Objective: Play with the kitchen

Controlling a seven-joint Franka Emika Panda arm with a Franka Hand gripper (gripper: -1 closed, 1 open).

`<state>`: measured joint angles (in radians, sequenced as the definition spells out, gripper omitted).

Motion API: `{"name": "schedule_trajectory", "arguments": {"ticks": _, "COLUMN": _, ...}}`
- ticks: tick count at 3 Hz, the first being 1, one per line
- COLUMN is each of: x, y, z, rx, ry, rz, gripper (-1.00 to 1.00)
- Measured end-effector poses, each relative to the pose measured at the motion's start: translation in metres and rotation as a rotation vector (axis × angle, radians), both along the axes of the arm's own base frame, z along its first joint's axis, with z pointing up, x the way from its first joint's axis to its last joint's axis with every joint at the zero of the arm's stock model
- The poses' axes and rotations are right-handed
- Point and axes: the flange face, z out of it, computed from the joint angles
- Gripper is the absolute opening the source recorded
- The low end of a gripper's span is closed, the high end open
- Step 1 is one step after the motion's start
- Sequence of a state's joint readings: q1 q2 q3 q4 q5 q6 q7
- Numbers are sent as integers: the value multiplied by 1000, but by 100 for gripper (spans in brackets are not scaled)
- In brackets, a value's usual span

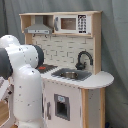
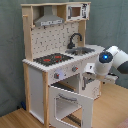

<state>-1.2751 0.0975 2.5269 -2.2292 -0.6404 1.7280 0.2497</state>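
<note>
In the first exterior view we meet the white arm (image 1: pixel 22 85) first, filling that picture's left side and covering most of the stovetop; only a red sliver of a burner (image 1: pixel 49 67) peeks out beside it. To its right stands the kitchen (image 1: pixel 75 75), against a grey curtain (image 1: pixel 112 50). Along its top we see the grey hood (image 1: pixel 39 27) and then the microwave (image 1: pixel 70 23), with the tiled back wall below, the sink (image 1: pixel 70 75) set in the counter and the black faucet (image 1: pixel 82 59) curving over it. In the second exterior view we read the kitchen from the other side: it occupies the left and middle of the picture on a wooden floor (image 2: pixel 20 120), with the black-red stovetop (image 2: pixel 52 59) on the second exterior view's left, the sink to its right, knobs (image 2: pixel 57 75) on the front panel, and the windowed oven door (image 2: pixel 67 105) hanging open and tilted outward. At the second exterior view's right the arm's white end with a blue light (image 2: pixel 104 57) sits beside the counter's end. The gripper (image 2: pixel 89 79) seems to be out in front of the right-hand cabinet, up and to the right of the open door, but we cannot tell how its fingers stand.
</note>
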Motion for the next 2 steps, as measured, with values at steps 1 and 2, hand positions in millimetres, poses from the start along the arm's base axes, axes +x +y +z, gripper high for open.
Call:
{"name": "schedule_trajectory", "arguments": {"ticks": 1, "x": -6, "y": 3, "z": 10, "rx": -70, "ry": -77, "rz": 1, "gripper": 100}}
{"name": "schedule_trajectory", "arguments": {"ticks": 2, "x": -6, "y": 11, "z": -9, "rx": -74, "ry": -199, "rz": -29, "gripper": 100}}
